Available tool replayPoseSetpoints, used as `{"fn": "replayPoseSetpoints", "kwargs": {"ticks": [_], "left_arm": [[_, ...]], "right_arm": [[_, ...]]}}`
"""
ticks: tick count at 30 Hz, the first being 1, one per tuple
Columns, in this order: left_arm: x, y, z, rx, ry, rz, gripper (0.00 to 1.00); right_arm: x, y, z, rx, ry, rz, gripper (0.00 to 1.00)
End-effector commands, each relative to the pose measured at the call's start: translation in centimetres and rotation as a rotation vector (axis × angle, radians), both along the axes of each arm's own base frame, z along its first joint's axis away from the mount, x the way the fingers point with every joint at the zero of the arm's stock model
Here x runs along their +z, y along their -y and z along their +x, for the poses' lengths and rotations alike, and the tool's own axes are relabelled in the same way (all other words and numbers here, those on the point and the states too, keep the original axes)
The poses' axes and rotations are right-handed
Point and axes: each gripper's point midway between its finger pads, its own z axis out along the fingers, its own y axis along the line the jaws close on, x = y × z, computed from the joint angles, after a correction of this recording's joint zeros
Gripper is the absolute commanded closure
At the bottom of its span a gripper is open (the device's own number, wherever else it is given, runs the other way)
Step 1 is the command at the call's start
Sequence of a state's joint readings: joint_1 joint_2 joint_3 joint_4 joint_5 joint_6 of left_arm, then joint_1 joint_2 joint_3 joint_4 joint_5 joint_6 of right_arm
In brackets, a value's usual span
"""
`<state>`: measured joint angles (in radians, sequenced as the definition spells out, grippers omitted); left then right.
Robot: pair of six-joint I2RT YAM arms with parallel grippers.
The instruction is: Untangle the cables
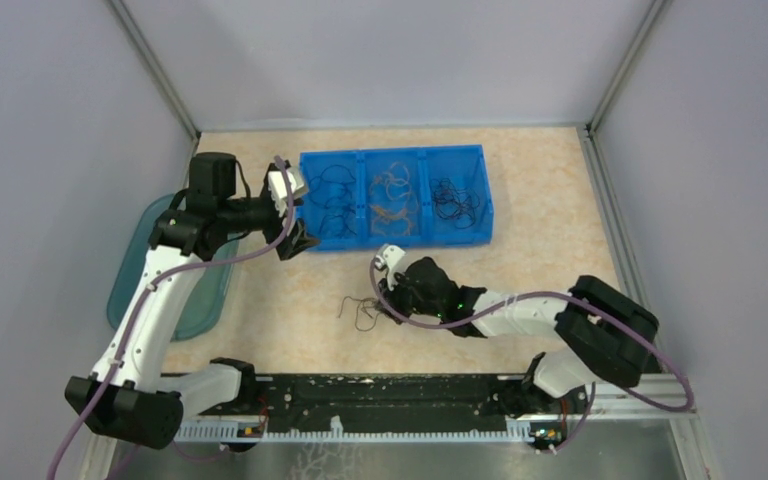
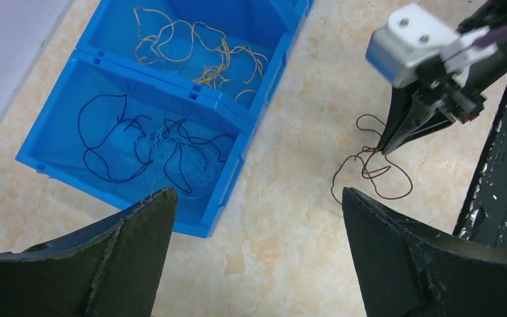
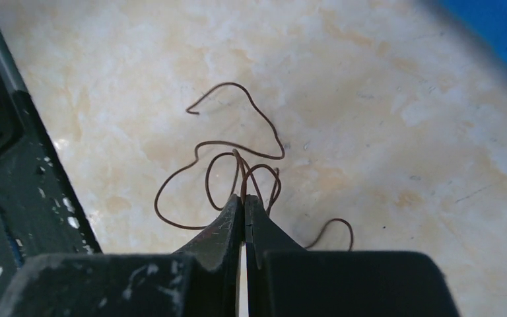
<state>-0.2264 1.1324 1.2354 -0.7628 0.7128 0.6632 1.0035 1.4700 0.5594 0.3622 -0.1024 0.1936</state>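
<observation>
The brown wire (image 3: pixel 240 165), light, springy and slippery, lies in loose curls on the desk (image 3: pixel 403 99) near the blue bin (image 2: pixel 231 109), pinched where its loops cross by the pressed-together right fingers (image 3: pixel 228 221), while the left fingers (image 2: pixel 125 244) hover spread wide.

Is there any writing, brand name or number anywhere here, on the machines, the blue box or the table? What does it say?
No text can be read in any view.
The blue bin and the brown wire carry no lettering.
The white toothed strip along the near edge shows only tick-like marks. It is too small to tell whether numbers go with them.
</observation>
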Motion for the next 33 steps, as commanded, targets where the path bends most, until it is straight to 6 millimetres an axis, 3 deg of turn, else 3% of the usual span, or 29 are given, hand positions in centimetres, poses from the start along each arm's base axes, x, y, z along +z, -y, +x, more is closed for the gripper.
{"fn": "replayPoseSetpoints", "kwargs": {"ticks": [1, 6, 14, 19, 23, 27, 33], "left_arm": [[2.1, 0.3, -0.1, -0.034, 0.074, -0.026, 0.00], [2.4, 0.2, -0.1, -0.049, 0.103, -0.012, 0.00], [2.7, 0.2, -0.3, -0.042, 0.103, -0.024, 0.00], [3.2, 0.4, 0.0, -0.017, 0.095, -0.050, 0.00], [3.4, 0.2, 1.0, 0.055, 0.070, -0.077, 0.00], [2.8, -0.1, 2.1, 0.126, 0.032, -0.088, 0.00], [2.1, -0.3, 3.1, 0.179, 0.029, -0.108, 0.00]], "right_arm": [[9.5, -0.9, 2.7, -0.045, 0.131, 0.214, 1.00], [16.0, 1.8, 4.7, -0.089, 0.183, 0.347, 1.00], [26.2, 8.7, 10.3, -0.294, 0.367, 0.447, 1.00], [30.2, 12.4, 14.8, -0.468, 0.460, 0.419, 1.00], [31.1, 15.1, 18.3, -0.617, 0.529, 0.349, 1.00], [30.4, 17.4, 21.4, -0.755, 0.554, 0.290, 1.00], [26.1, 19.4, 25.2, -0.872, 0.491, 0.194, 1.00]]}}
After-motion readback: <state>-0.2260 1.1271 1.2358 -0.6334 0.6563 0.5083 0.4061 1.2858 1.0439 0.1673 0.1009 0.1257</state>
